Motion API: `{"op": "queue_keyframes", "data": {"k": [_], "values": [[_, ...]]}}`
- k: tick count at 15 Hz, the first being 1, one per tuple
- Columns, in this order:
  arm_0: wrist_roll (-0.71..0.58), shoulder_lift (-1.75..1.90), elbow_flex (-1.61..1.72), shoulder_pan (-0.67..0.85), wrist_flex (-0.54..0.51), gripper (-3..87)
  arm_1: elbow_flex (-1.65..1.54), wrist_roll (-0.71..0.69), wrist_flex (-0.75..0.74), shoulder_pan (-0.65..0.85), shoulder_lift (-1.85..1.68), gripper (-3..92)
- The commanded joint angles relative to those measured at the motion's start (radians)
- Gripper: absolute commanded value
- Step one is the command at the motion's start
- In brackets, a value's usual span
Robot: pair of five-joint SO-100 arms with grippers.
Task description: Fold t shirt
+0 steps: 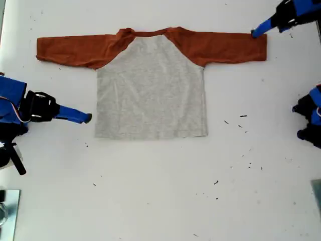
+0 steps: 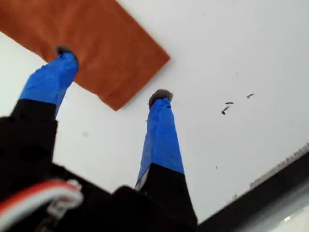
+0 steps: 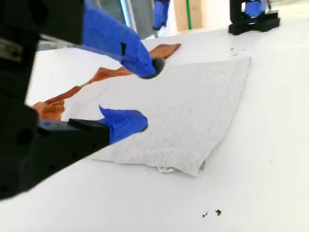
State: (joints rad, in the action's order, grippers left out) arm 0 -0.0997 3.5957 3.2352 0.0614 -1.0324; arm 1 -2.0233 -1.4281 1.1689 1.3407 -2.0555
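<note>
Two open grippers, t shirt (image 1: pixel 151 85) flat between them

Blue-taped jaws, dark rubbery tips, black bodies, red-white cable

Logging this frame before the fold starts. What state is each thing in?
shirt: flat on the table, unfolded, both sleeves spread out, plain grey side up.
first pincer: open, straddling the sleeve cuff at the exterior view's upper right.
second pincer: open, at the shirt's lower corner, exterior view's left.
table: white, with dark specks.
</note>
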Motion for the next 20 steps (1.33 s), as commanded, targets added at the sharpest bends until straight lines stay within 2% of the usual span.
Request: {"op": "queue_keyframes", "data": {"k": [1, 2, 3, 4, 5, 8, 11, 12, 13, 14, 15, 16, 17, 18, 20], "values": [[-0.012, 0.009, 0.008, 0.023, 0.026, 0.1, -0.104, -0.037, -0.249, 0.026, 0.094, 30.6], [-0.012, 0.009, 0.008, 0.031, 0.028, -0.3, -0.140, -0.038, -0.325, 0.029, 0.160, 29.8], [-0.012, 0.009, 0.008, 0.028, 0.028, -0.3, -0.164, -0.038, -0.385, 0.026, 0.222, 24.8], [-0.012, 0.009, 0.008, 0.023, 0.026, -0.3, -0.164, -0.026, -0.400, 0.025, 0.267, 5.5], [-0.012, 0.009, 0.008, 0.014, 0.020, -0.3, -0.161, -0.025, -0.382, 0.021, 0.250, 3.5], [-0.012, 0.009, 0.008, 0.014, 0.002, -0.3, -0.041, -0.003, -0.152, -0.021, 0.023, 3.5], [-0.012, 0.009, 0.008, 0.028, 0.002, -0.3, 0.091, 0.101, -0.003, -0.250, -0.089, 3.5], [-0.012, 0.009, 0.008, 0.023, 0.002, -0.3, 0.164, 0.176, 0.049, -0.377, -0.123, 3.5], [-0.012, 0.009, 0.008, 0.014, 0.002, -0.3, 0.278, 0.278, 0.100, -0.548, -0.120, 3.5], [-0.009, 0.009, 0.008, 0.012, 0.002, -0.3, 0.396, 0.394, 0.091, -0.758, -0.080, 4.2], [-0.006, 0.009, 0.008, 0.012, 0.002, -0.2, 0.558, 0.518, 0.057, -0.951, -0.002, 20.9], [-0.006, 0.009, 0.008, 0.011, 0.002, -0.2, 0.718, 0.532, 0.043, -1.077, 0.067, 27.1], [-0.006, 0.009, 0.008, 0.011, 0.002, 0.1, 0.828, 0.581, 0.140, -1.100, 0.091, 24.8], [-0.006, 0.009, 0.008, 0.011, 0.002, 1.5, 0.792, 0.578, 0.173, -1.083, 0.008, 23.2], [-0.009, 0.009, 0.008, 0.015, 0.002, 3.2, 0.494, 0.588, 0.169, -0.971, -0.232, 21.9]]}}
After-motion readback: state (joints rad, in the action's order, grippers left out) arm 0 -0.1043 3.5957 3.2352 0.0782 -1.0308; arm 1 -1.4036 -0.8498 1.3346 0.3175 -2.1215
